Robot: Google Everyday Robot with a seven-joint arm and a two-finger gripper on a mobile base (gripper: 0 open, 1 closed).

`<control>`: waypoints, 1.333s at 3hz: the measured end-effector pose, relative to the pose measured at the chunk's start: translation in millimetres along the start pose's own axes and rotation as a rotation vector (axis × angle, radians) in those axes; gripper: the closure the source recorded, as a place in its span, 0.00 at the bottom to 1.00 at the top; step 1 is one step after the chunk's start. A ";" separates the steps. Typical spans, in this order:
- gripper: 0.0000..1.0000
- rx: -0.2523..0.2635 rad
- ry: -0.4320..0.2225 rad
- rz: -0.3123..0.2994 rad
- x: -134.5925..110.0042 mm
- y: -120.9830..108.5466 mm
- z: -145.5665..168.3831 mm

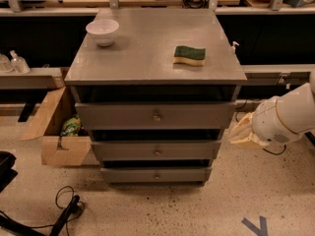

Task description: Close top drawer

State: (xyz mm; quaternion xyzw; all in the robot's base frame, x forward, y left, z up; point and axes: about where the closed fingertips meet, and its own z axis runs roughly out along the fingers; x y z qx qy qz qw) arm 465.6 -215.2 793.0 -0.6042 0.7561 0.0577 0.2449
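Grey metal cabinet (147, 53) stands centre, its top drawer (118, 116) just under the top, a dark gap above its front. At the drawer's three o'clock, just beside its right end, hangs the cream gripper (242, 132); I cannot tell how far open it is.

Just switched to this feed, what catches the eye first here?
The grey drawer cabinet fills the middle, and its top drawer has a small centre knob and a dark gap above it. The gripper hangs at the cabinet's right side, level with the drawers. On the cabinet top sit a white bowl at back left and a green-and-yellow sponge to its right.
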 end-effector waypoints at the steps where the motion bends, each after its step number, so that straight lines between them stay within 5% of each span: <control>1: 0.34 -0.002 0.000 -0.002 -1.0 0.5 0.6; 3: 0.00 -0.004 0.000 -0.006 -2.7 1.4 1.6; 4: 0.00 -0.004 0.000 -0.006 -2.7 1.5 1.6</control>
